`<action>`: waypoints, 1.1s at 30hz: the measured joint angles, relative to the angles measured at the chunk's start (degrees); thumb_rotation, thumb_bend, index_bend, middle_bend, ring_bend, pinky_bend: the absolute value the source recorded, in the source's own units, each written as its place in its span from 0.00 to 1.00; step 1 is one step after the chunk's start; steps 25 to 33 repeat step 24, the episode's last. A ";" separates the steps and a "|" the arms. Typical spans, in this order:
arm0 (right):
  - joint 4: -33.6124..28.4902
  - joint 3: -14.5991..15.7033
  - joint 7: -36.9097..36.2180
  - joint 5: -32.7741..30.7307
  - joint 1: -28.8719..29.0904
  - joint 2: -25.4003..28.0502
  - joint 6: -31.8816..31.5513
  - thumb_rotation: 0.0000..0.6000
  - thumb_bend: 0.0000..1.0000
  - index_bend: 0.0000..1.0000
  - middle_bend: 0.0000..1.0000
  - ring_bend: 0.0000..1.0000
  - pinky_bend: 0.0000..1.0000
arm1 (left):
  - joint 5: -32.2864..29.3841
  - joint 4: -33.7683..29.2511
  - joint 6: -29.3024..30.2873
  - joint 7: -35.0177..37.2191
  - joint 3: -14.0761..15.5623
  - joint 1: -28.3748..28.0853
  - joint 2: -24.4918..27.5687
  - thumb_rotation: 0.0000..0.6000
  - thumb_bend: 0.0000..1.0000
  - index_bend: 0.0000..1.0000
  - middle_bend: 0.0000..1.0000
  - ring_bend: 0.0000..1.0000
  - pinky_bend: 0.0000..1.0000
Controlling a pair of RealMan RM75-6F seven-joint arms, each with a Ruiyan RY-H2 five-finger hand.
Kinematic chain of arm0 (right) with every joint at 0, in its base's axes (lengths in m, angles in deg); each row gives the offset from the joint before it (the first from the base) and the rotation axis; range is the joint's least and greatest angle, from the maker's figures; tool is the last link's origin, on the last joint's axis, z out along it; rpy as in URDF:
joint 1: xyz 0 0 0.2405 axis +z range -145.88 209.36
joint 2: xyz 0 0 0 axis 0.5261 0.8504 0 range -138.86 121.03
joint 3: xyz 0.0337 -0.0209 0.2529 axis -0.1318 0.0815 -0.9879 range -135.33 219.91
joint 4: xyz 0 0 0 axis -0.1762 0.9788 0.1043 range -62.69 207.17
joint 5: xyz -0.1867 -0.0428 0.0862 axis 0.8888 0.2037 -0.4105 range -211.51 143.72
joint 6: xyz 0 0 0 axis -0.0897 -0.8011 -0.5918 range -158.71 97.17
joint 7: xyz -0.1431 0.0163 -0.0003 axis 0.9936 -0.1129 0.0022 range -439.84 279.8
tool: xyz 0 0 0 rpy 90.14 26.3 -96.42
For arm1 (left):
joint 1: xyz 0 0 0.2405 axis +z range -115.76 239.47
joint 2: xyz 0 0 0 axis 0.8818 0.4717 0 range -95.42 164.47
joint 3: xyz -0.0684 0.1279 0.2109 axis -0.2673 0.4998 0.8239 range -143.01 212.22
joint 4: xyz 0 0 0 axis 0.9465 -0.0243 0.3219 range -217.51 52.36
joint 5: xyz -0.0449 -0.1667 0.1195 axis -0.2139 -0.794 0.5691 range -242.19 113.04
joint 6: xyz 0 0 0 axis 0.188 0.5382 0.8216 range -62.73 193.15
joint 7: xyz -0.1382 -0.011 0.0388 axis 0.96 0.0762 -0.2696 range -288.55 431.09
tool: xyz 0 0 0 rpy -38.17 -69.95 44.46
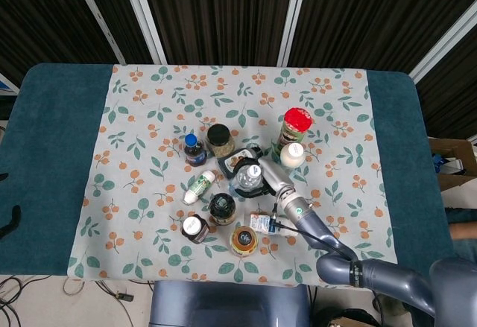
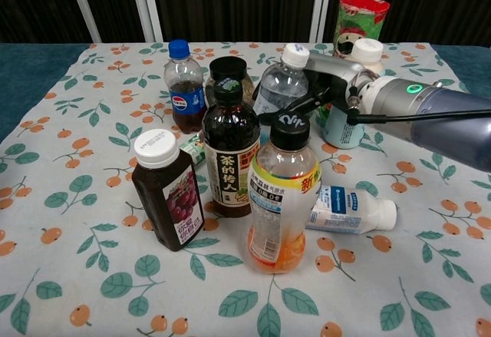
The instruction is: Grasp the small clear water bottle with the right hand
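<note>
The small clear water bottle with a white cap hangs tilted above the cluster of bottles; from the head camera the water bottle shows near the table's middle. My right hand grips its body from the right side, dark fingers wrapped around it. In the head view the right hand sits just right of the bottle, with the grey forearm running down toward the lower right. The left hand's dark fingertips show at the left edge of the head view.
Around the lifted bottle stand a cola bottle, a dark-lidded jar, a tea bottle, an orange drink, a grape juice bottle, a red-capped can and a white milky bottle. A small bottle lies flat.
</note>
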 measured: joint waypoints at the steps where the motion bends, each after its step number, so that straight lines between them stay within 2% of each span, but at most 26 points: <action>1: -0.72 -0.23 -0.71 0.30 -0.29 0.84 -0.19 1.00 0.41 0.43 0.51 0.51 0.43 | 0.00 -0.04 0.01 -0.07 0.02 0.00 0.00 1.00 0.43 0.16 0.04 0.08 0.02; 22: -17.75 -4.97 -11.95 6.25 -4.90 18.35 -3.54 1.00 0.41 0.43 0.50 0.51 0.43 | 0.20 -0.09 0.47 -0.71 0.13 0.06 -0.27 1.00 0.43 0.16 0.04 0.08 0.02; 33: -18.82 -5.23 -13.04 6.82 -5.07 19.44 -3.69 1.00 0.41 0.43 0.50 0.51 0.43 | 0.11 -0.08 0.45 -0.69 0.08 0.06 -0.26 1.00 0.43 0.16 0.04 0.08 0.02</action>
